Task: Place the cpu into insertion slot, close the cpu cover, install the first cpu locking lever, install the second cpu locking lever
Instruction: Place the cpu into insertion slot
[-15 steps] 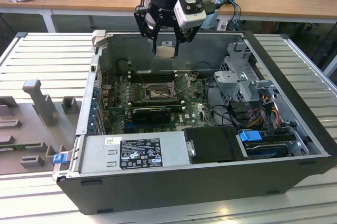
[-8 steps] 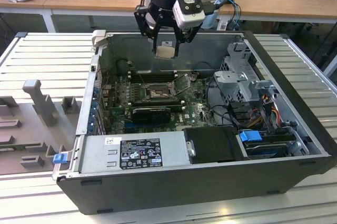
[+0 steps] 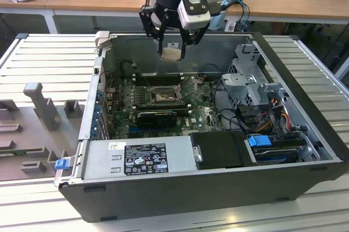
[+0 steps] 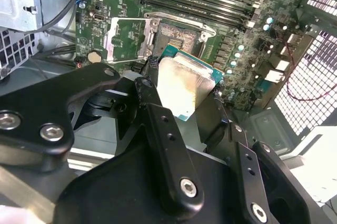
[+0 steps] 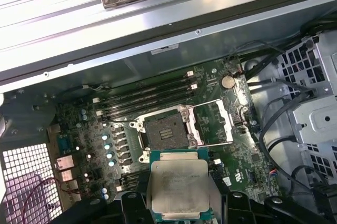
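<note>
The fingers (image 4: 152, 108) are clenched on 2 opposite edges of the cpu (image 4: 184, 90), its pale metal face turned towards the wrist cameras and a thin green border showing around it. In the exterior view the gripper (image 3: 173, 52) hangs with the cpu (image 3: 172, 53) near the rim of the open computer case (image 3: 180, 188), well above the motherboard (image 3: 196, 115).

The insertion slot (image 5: 167, 132) lies bare below, its dark contact field exposed. The cpu cover (image 4: 112, 39) is swung back to one side of it, so nothing sits over the opening. In the first wrist view the cpu (image 5: 179, 187) appears offset from the socket, towards the side away from the long memory slots (image 5: 147, 95), so it does not seem centred over the opening.

The step in hand looks like the carry-and-place. To do it well, I judge that the chip should stay level and square to the socket frame. The edge grip seems slim, so slow, smooth travel would suit it. It should be centred above the opening before any lowering, because the contacts look delicate and a tilted or sliding touch could damage them. The raised cover and the loose cables (image 5: 274, 113) beside the board are what to stay clear of. The case stands on a ribbed metal tabletop (image 3: 49, 58).
</note>
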`<state>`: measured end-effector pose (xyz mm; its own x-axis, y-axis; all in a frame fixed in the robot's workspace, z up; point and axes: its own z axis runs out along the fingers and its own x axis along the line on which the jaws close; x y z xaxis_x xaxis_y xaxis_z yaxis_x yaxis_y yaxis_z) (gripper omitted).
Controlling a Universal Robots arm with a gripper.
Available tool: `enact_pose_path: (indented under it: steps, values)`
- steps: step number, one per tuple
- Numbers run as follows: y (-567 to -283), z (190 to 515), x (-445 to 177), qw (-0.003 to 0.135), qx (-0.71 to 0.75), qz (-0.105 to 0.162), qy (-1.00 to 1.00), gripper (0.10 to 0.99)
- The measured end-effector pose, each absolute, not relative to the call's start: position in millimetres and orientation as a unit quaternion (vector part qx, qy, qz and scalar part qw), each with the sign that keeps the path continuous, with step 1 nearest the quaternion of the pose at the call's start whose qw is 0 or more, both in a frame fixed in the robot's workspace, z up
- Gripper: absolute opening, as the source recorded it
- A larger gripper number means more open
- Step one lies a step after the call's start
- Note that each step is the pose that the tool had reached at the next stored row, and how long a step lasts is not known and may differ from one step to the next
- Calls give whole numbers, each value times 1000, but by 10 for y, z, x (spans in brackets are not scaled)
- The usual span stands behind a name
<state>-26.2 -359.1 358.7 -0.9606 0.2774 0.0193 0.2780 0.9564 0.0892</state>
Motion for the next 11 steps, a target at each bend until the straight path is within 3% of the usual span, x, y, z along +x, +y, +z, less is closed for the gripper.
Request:
enact_pose_path:
  steps: [11]
  values:
    - [-3591, 3586, -262, 2, -178, -46, -983, 525]
